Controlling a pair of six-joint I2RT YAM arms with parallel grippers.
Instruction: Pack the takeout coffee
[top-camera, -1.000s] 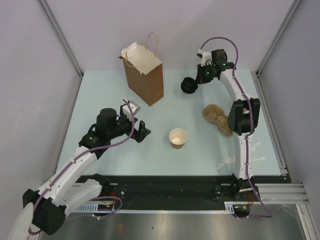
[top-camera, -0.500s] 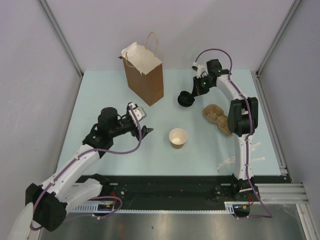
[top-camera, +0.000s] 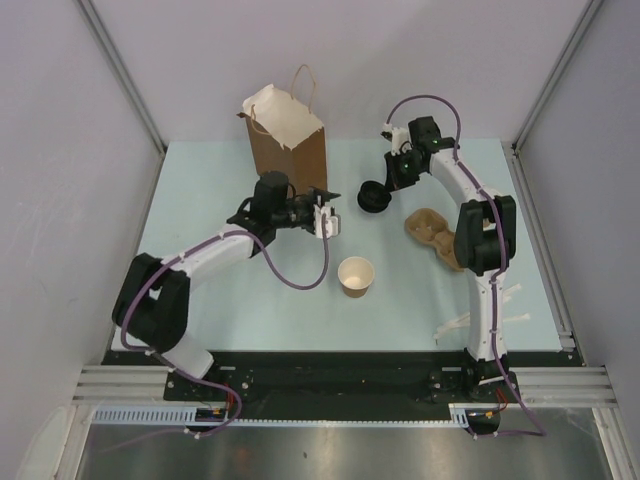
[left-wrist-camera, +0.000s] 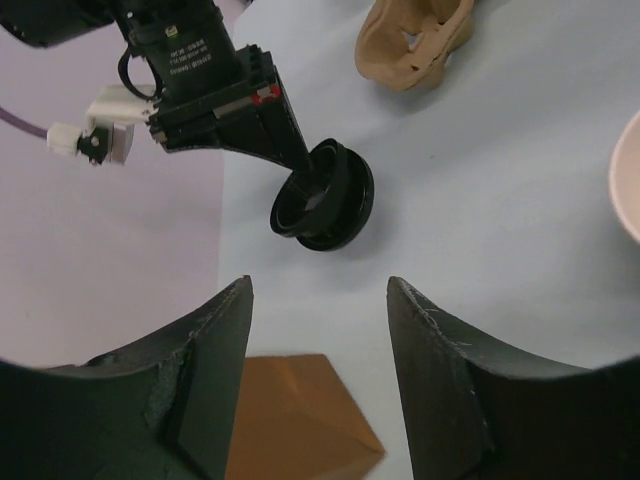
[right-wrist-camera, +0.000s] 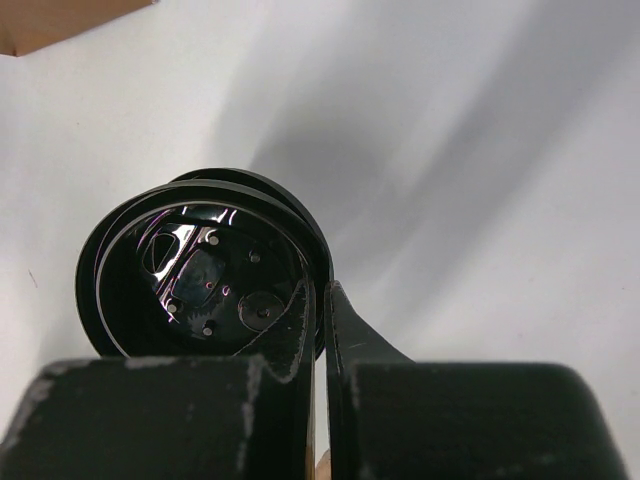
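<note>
The tan paper cup (top-camera: 355, 276) stands open and upright in the middle of the table; its rim shows at the right edge of the left wrist view (left-wrist-camera: 630, 190). Its black lid (top-camera: 375, 197) is off the cup, tilted on edge low over the table behind it. My right gripper (top-camera: 385, 188) is shut on the lid's rim (right-wrist-camera: 200, 275), one finger inside and one outside (right-wrist-camera: 322, 300). My left gripper (top-camera: 328, 213) is open and empty, beside the bag, and faces the lid (left-wrist-camera: 325, 197) through its spread fingers (left-wrist-camera: 318, 300).
The tall brown paper bag (top-camera: 287, 150) stands open at the back left; its corner lies under my left fingers (left-wrist-camera: 295, 420). The pulp carrier tray (top-camera: 432, 232) lies right of the lid. White strips (top-camera: 460, 322) lie at the front right.
My left arm has swung from the front left up to the bag's right side, its gripper now facing the lid. My right gripper brought the lid down and slightly left.
</note>
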